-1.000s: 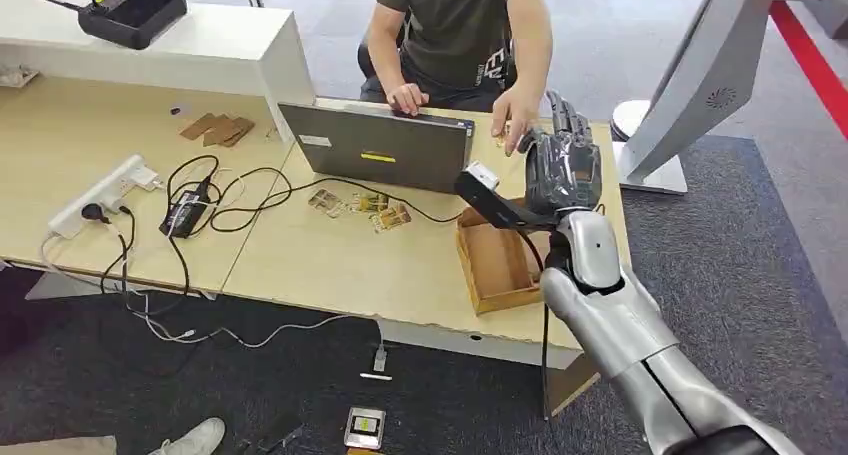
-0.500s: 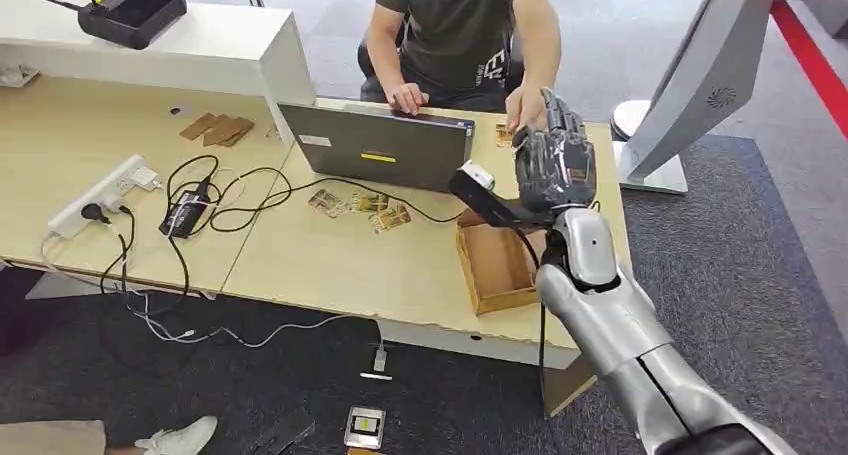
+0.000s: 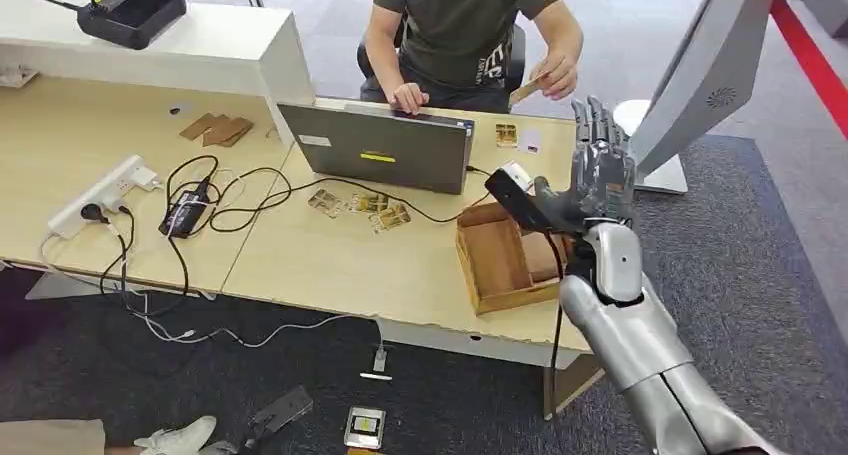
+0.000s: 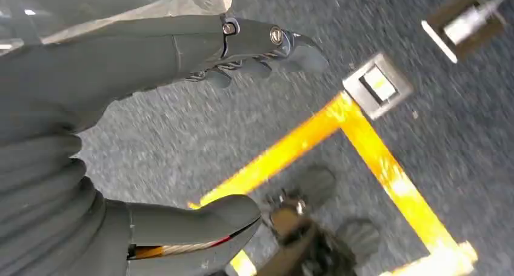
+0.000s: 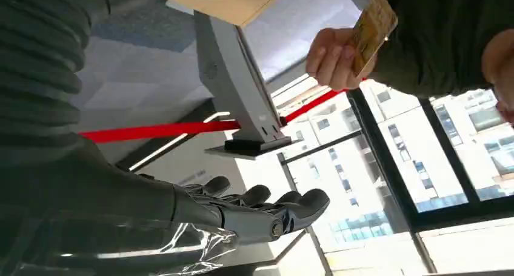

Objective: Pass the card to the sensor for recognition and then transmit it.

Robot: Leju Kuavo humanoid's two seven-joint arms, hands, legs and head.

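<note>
My right hand (image 3: pixel 597 170) stands raised over the far right end of the desk (image 3: pixel 330 265), fingers (image 3: pixel 598 125) straight, spread apart and holding nothing. It hangs above the far edge of the wooden tray (image 3: pixel 500 260), with its fingertips pointing away from me. From the right wrist camera those same fingers (image 5: pixel 267 206) fan out with air between them.

The card (image 3: pixel 527 88) is in the person's hand (image 3: pixel 556 75), pinched at 1 end and held up off the desk, just beyond my fingertips and not touching them. The person's other hand (image 3: pixel 408 98) rests behind the open laptop (image 3: pixel 378 147). Several more cards (image 3: pixel 365 207) lie flat on the desk in front of the laptop, and another (image 3: pixel 506 135) lies beside it.

My left hand (image 4: pixel 121 136) hangs over grey carpet (image 4: pixel 182 142) with yellow floor tape (image 4: pixel 339 136), thumb and fingers apart around nothing.
</note>
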